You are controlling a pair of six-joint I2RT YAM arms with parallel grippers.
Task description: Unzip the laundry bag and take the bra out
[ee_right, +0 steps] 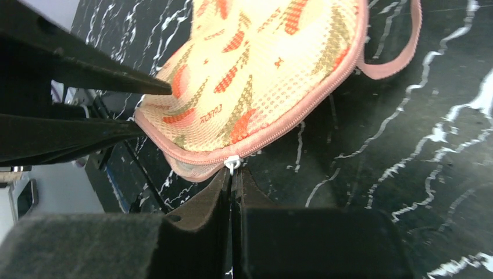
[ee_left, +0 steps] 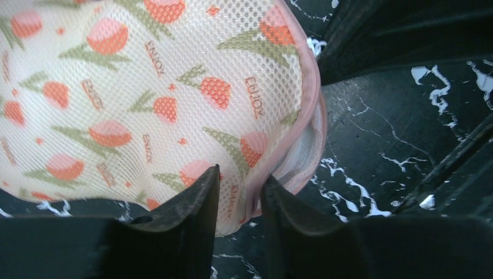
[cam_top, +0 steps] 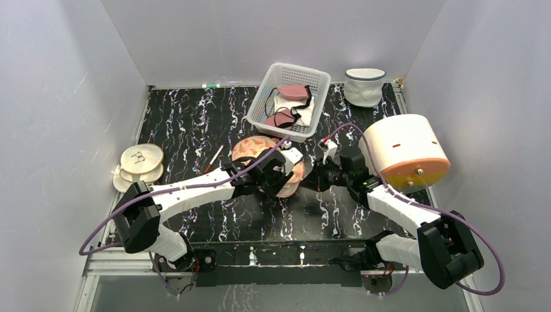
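Left claw [ee_left: 241, 175] part open around laundry bag [ee_left: 145, 99] edge, right claw [ee_right: 233, 172] pinching zip pull [ee_right: 232, 164]; contents hidden.

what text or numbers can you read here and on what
"ENJOY" (best reading, seen rotated): red print repeated across the laundry bag, left wrist view.
Same print in the right wrist view: too blurred.
Mark on the cream round case: too small.
Nothing else readable.
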